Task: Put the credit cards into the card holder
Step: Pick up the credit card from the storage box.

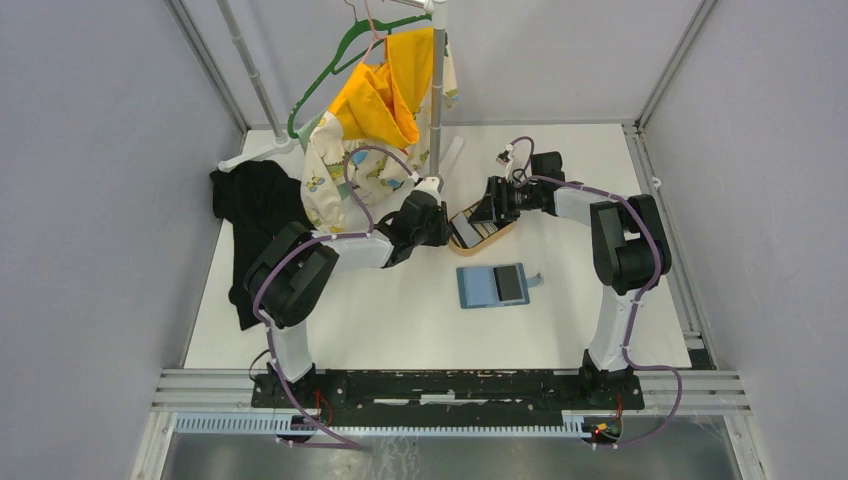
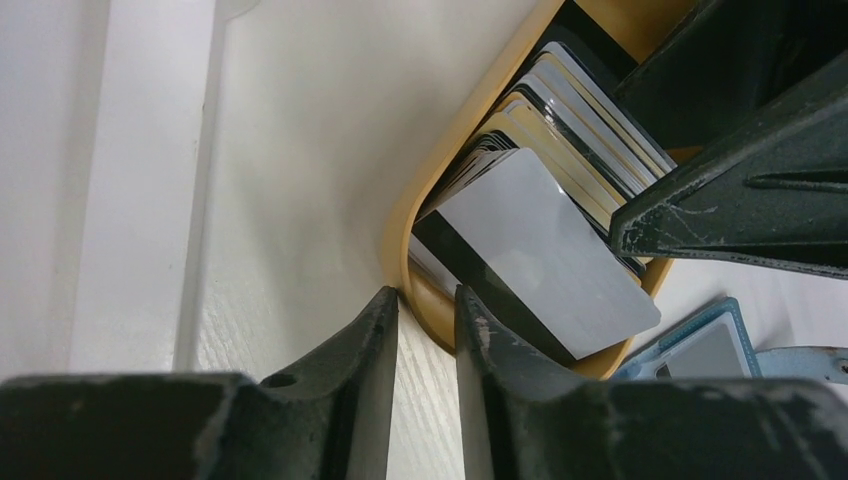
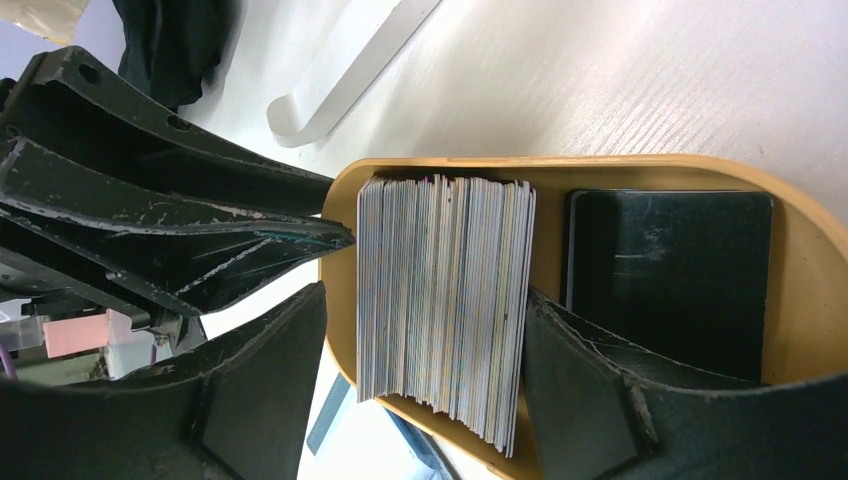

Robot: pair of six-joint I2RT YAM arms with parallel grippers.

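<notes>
Right wrist: credit cards [image 3: 445, 300] stand stacked inside the wooden tray [image 3: 810, 290]

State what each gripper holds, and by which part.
Left gripper appears to pinch the wooden tray by its end rim. Right gripper straddles the stack of credit cards, open, with a gap on one side: nothing held yet.

You have smooth, thin plastic credit cards [image 3: 445, 320], the front white one with a soft satin sheen. They sit in a tray [image 3: 800, 260] of tan wood, sanded smooth and matt. Your left tool [image 2: 427, 293] and right tool [image 3: 425, 320] are black matt plastic, scuffed with pale scratches. The white worktop [image 3: 650, 90] looks matt and finely grained. The teal card holder [image 1: 492, 285] shows no gloss.
</notes>
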